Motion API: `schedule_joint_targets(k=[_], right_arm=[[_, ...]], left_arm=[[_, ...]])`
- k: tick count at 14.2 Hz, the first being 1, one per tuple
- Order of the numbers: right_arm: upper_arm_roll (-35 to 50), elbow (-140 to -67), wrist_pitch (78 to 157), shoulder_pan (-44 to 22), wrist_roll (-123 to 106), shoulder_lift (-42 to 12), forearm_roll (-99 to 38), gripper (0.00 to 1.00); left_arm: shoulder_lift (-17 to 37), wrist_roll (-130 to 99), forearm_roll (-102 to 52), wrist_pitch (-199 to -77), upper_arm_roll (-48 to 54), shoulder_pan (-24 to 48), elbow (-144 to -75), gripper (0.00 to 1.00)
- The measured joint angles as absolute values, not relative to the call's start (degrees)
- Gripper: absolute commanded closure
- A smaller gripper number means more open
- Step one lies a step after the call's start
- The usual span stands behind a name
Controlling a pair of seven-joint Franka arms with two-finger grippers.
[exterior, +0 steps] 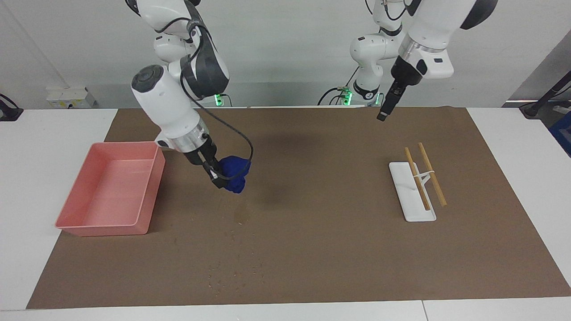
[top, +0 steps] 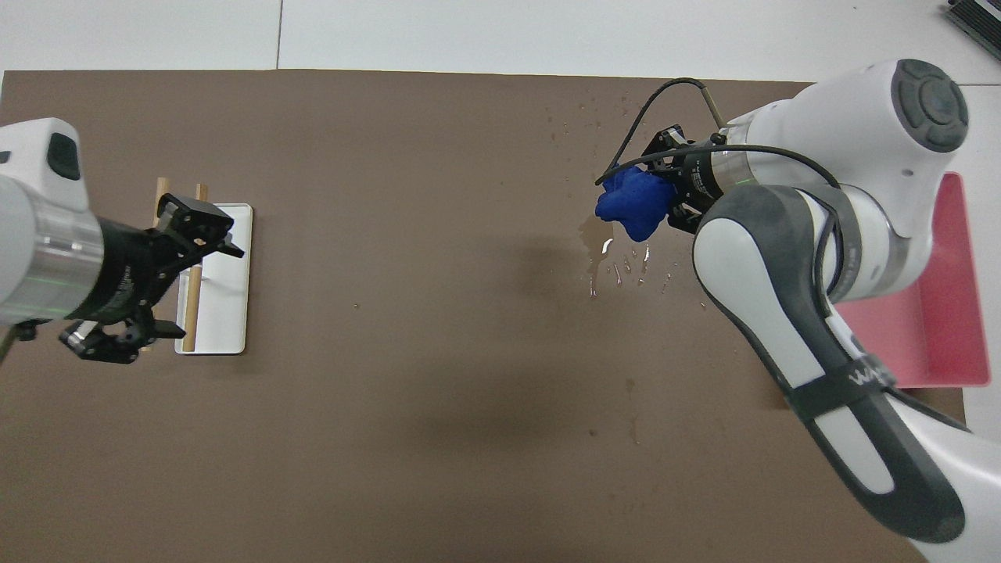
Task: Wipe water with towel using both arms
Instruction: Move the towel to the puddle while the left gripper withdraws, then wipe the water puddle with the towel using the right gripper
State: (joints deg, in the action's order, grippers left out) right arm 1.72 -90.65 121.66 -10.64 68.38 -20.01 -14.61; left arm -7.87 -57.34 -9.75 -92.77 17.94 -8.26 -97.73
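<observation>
The blue towel point(exterior: 236, 173) point(top: 630, 205) is a crumpled lump held off the brown mat, with my right gripper point(exterior: 222, 179) point(top: 661, 200) shut on it. It hangs over the mat beside the pink tray, at the edge of the water. The water point(exterior: 241, 217) point(top: 604, 252) is a glossy dark blotch with small drops around it. My left gripper point(exterior: 382, 117) point(top: 205, 289) is open and holds nothing. It is raised over the left arm's end of the mat, above the white rest in the overhead view.
A pink tray point(exterior: 67, 223) point(top: 974, 274) sits at the right arm's end. A white rest point(exterior: 417, 211) point(top: 223, 317) carrying two wooden chopsticks point(exterior: 432, 174) point(top: 160, 191) lies at the left arm's end. Scattered droplets point(exterior: 215, 277) mark the mat farther from the robots.
</observation>
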Motion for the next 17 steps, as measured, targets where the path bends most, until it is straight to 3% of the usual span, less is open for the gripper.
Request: schedule_joint_targets(k=[6,9,12,17], right_arm=[[1.7,-74.3,131.3,-8.9,62.6,-39.2,-13.1,1.0],[1.7,-69.7,135.8,-9.2,58.8,-45.9,-10.4,1.0],[1.9,-69.0,138.4,-9.6,58.1,-48.4,-6.7,1.0],[1.9,-72.2,141.6,-11.6,58.1,-48.6,-5.6,1.0]], left_arm=[[-8.5,-17.9,-5.2,-90.6,11.7,-15.9,-98.9,0.0],[-9.2,-6.8,-3.5,-91.6,11.7,-19.0,-100.4,0.0],[-8.2,-4.4,-0.7,-94.6,12.7,-17.8,-100.8,0.0],[-1.3,-4.4,-0.2,-95.2,10.9,-12.5,-94.4,0.0]])
